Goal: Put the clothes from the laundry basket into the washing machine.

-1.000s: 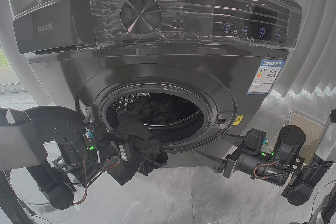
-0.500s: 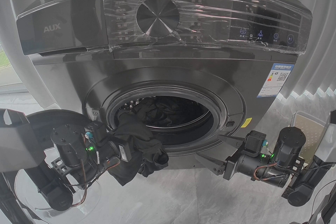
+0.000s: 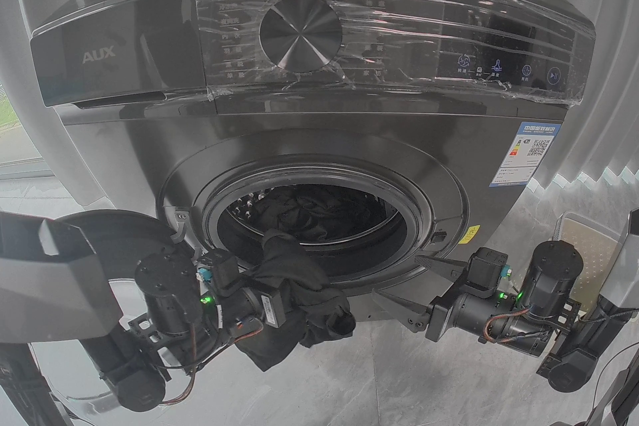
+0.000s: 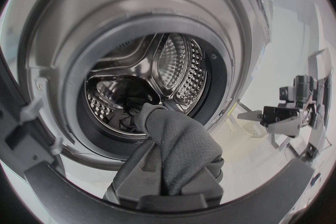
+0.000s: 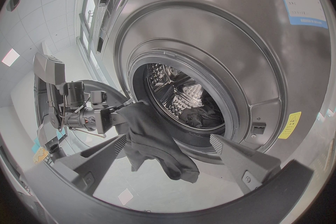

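The left gripper (image 4: 171,168) has its fingers clamped on one dark garment (image 4: 178,137), which drapes over them just before the one washing machine (image 3: 319,134). Loading is in hand. Next the garment must go deeper, into the drum (image 4: 175,63), and be released. One dark heap (image 3: 319,214) lies beyond, inside. The right gripper (image 3: 399,279), fingers apart, holds nothing.

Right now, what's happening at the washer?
The left end effector is shut on a dark garment, holding it at the lower left of the open mouth of the washing machine; much of it hangs outside. More dark clothes lie in the drum. The right end effector is open and empty, low to the right of the opening.
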Robot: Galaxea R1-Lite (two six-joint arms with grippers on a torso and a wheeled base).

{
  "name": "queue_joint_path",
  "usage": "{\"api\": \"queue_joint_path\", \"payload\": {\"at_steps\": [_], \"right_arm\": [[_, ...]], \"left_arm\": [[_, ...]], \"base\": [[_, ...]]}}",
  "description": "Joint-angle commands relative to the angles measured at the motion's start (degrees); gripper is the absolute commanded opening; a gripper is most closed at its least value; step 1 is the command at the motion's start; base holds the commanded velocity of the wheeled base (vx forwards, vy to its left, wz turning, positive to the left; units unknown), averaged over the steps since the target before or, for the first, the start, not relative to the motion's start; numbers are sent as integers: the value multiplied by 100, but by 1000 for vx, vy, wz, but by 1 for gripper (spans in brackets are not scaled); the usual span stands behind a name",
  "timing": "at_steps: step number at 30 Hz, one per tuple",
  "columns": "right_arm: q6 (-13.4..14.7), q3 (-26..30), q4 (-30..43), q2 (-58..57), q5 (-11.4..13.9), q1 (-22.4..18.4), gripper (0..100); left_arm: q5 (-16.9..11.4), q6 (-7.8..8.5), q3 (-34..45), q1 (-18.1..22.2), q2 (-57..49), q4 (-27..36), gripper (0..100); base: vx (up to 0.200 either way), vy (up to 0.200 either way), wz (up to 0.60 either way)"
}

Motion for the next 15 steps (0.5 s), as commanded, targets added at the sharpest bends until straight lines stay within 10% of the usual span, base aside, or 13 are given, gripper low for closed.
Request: {"api": "queue_joint_path", "payload": {"at_steps": [1, 6, 15], "right_arm": [[-1, -1, -3, -15, 2, -9, 100], [-1, -1, -3, -15, 11, -44, 100], [-1, 8, -3, -24, 11, -44, 100]], "left_arm": [[186, -485, -794, -114, 806, -16, 0], [256, -863, -1382, -158, 1157, -7, 0], [520, -916, -2982, 36, 2010, 10, 0]], "base": [[0, 0, 0], [0, 0, 0], [0, 0, 0]]}}
